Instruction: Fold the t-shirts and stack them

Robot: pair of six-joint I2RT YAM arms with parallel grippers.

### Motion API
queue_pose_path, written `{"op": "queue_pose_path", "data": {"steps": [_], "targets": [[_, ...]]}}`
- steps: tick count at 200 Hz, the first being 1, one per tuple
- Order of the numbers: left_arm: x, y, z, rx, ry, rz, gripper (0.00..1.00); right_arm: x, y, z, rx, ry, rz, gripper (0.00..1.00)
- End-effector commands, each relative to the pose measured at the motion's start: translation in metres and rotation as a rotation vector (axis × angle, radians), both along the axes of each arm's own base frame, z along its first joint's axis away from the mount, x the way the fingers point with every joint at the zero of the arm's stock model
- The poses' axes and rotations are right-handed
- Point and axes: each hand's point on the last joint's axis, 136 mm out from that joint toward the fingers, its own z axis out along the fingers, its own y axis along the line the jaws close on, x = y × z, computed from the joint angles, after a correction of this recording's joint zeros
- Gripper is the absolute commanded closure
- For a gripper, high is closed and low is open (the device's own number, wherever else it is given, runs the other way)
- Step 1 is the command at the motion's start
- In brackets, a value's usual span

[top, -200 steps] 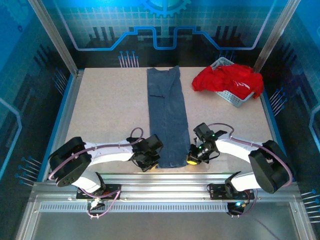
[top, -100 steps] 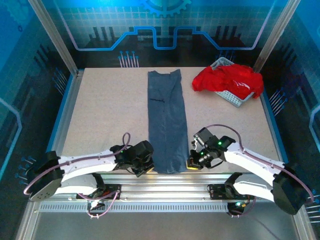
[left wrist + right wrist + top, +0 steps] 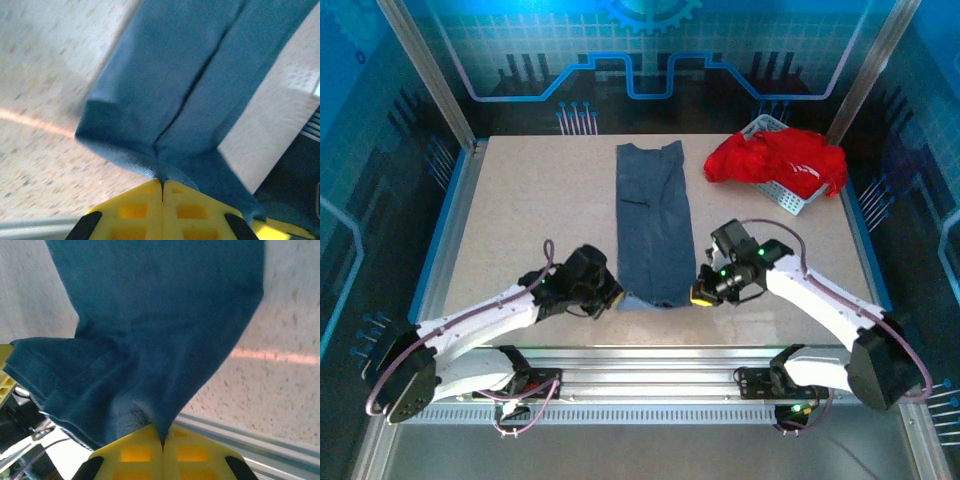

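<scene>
Down the middle of the desk (image 3: 540,220) lies the slate-blue t-shirt (image 3: 653,215), folded into a long narrow strip running near to far. Its near end is raised. The left claw (image 3: 616,298) is clamped on the near left corner and the right claw (image 3: 698,295) on the near right, their yellow fingers (image 3: 135,210) pressed together over the cloth. At far right, red t-shirts (image 3: 775,160) heap over a white basket (image 3: 782,198), hiding most of it; how many there are cannot be told.
</scene>
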Motion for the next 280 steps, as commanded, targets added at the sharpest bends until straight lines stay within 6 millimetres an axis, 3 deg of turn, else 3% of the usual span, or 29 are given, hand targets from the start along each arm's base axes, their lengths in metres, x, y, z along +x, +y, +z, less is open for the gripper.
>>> {"op": "queue_pose_path", "data": {"steps": [1,37,64,96,119,128,132,143,151,161,173,178,201,239,252,280], "targets": [[0.034,-0.006,0.027,-0.043,-0.062,-0.043,1.00,0.031,-0.001,0.014,-0.010,-0.039,0.001,1.00],[0.097,-0.001,0.048,-0.069,-0.099,-0.029,1.00,0.103,0.003,0.033,-0.018,-0.096,-0.041,1.00],[0.148,0.004,0.044,-0.079,-0.099,-0.030,1.00,0.163,0.008,0.038,-0.019,-0.122,-0.072,1.00],[0.214,0.007,0.028,-0.093,-0.098,-0.036,1.00,0.227,0.006,0.013,-0.043,-0.093,-0.122,1.00],[0.247,0.010,0.015,-0.068,-0.076,-0.046,1.00,0.262,0.011,-0.011,-0.040,-0.062,-0.123,1.00],[0.256,0.011,0.008,-0.068,-0.065,-0.045,1.00,0.271,0.011,-0.021,-0.056,-0.047,-0.118,0.89],[0.259,0.012,0.006,-0.068,-0.063,-0.044,0.94,0.275,0.010,-0.025,-0.061,-0.041,-0.119,0.83],[0.263,0.015,0.001,-0.058,-0.054,-0.049,0.66,0.282,0.008,-0.029,-0.076,-0.035,-0.125,0.66],[0.264,0.018,0.003,-0.036,-0.061,-0.055,0.50,0.285,0.006,-0.027,-0.084,-0.048,-0.127,0.57],[0.260,0.022,0.010,-0.006,-0.078,-0.061,0.44,0.287,0.004,-0.017,-0.091,-0.083,-0.129,0.49],[0.249,0.027,0.020,0.020,-0.088,-0.059,0.44,0.284,-0.001,-0.002,-0.099,-0.119,-0.133,0.44],[0.242,0.030,0.023,0.030,-0.089,-0.056,0.44,0.281,-0.003,0.004,-0.102,-0.132,-0.134,0.37],[0.195,0.032,0.026,0.033,-0.070,-0.046,0.43,0.249,-0.015,0.017,-0.113,-0.157,-0.153,0.34],[0.113,0.024,-0.021,-0.027,0.080,0.012,0.50,0.178,-0.020,-0.017,-0.045,-0.094,-0.193,0.41],[0.102,0.021,-0.035,-0.067,0.115,0.046,0.50,0.162,-0.015,-0.027,0.014,-0.072,-0.206,0.41],[0.093,0.024,-0.055,-0.096,0.169,0.115,0.47,0.148,-0.009,-0.047,0.068,-0.012,-0.217,0.39]]}}
